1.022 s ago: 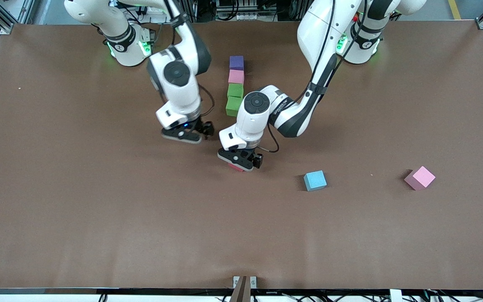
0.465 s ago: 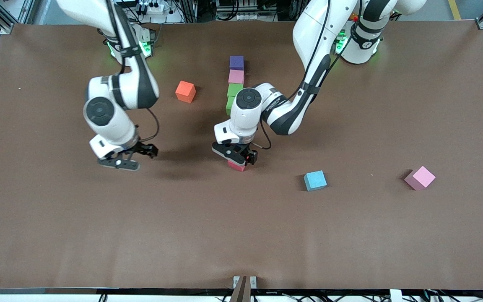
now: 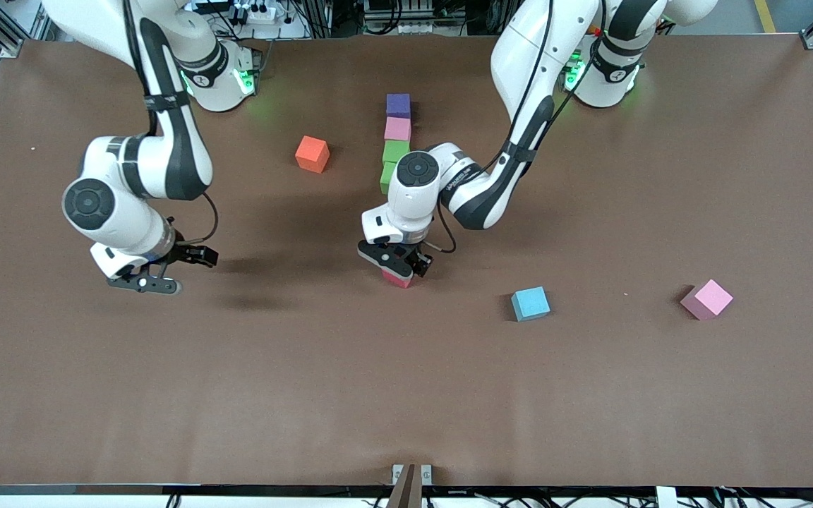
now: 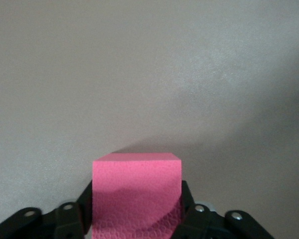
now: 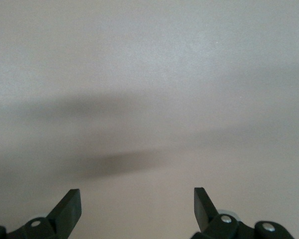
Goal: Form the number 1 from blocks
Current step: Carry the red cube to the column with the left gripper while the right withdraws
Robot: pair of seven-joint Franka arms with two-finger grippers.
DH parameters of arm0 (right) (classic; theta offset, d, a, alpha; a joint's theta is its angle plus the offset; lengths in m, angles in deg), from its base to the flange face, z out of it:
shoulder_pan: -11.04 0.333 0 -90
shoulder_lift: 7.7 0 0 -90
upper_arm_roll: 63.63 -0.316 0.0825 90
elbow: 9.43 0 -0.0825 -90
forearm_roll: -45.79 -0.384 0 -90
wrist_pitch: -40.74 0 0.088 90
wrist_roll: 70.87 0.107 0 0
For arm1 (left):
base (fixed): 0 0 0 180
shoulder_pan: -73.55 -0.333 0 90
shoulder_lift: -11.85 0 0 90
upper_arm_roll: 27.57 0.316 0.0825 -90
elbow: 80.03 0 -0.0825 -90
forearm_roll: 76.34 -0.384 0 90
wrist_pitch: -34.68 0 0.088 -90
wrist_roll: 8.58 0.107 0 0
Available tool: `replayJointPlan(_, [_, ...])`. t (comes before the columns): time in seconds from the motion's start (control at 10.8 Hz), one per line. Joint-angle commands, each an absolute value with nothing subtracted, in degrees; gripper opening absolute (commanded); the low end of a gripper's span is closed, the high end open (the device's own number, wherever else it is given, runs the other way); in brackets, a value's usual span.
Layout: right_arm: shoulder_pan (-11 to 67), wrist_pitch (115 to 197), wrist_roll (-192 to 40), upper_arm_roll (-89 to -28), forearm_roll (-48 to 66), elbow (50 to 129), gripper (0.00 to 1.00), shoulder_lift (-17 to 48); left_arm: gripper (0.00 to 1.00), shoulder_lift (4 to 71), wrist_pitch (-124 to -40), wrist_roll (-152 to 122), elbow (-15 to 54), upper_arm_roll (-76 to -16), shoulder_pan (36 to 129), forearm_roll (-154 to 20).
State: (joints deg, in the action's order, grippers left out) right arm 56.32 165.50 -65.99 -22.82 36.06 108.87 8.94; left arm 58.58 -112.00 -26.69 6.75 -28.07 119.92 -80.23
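Near the middle of the table [image 3: 590, 395], just nearer the camera than the block column, I am closing my left gripper [image 3: 398, 270] on a pink block [image 3: 399, 280]. In the left wrist view my fingers [image 4: 189, 211] are closing on both sides of that block [image 4: 137, 196], which is sitting on the table, not yet lifted.

The column is running away from the camera: purple block [image 3: 398, 105] farthest, then a pink block [image 3: 397, 129], then two green blocks [image 3: 395, 152], the nearer one partly hidden by my left arm. I judge this line to be the stem of the 1, and the block in my left gripper looks meant to extend it at the near end, so I am closing on it squarely to keep its faces aligned.

My right gripper [image 3: 144, 282] is hanging with its fingers [image 5: 67, 209] spread wide and holding nothing, over bare table toward the right arm's end; that arm is moving away, clear of my working space.

The orange block [image 3: 312, 154] is lying beside the column toward the right arm's end. The blue block [image 3: 530, 303] and another pink block [image 3: 706, 299] are lying toward the left arm's end, well apart from the column, loose.
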Motion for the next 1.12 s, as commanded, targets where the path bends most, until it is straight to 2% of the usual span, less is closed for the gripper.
replayJointPlan(0.0, [53.5, 164.2, -71.9, -23.3, 35.4, 110.2, 1.00, 5.3, 0.00, 58.3, -112.4, -31.3, 6.7, -29.1, 119.9, -81.5])
replayJointPlan(0.46, [52.5, 164.9, -78.6, -20.7, 36.0, 114.9, 1.00, -0.9, 0.00, 55.9, -104.6, -59.1, 6.7, -33.3, 120.0, -81.9])
replayJointPlan(0.84, [52.1, 164.3, -78.7, -20.3, 36.2, 110.1, 1.00, -0.3, 0.00, 53.2, -94.6, -64.9, 9.3, -35.7, 120.7, -87.8])
replayJointPlan(1.02, [51.4, 162.6, -78.7, -20.4, 37.8, 107.6, 1.00, -0.1, 0.00, 53.2, -94.1, -67.2, 9.4, -37.1, 120.7, -87.9])
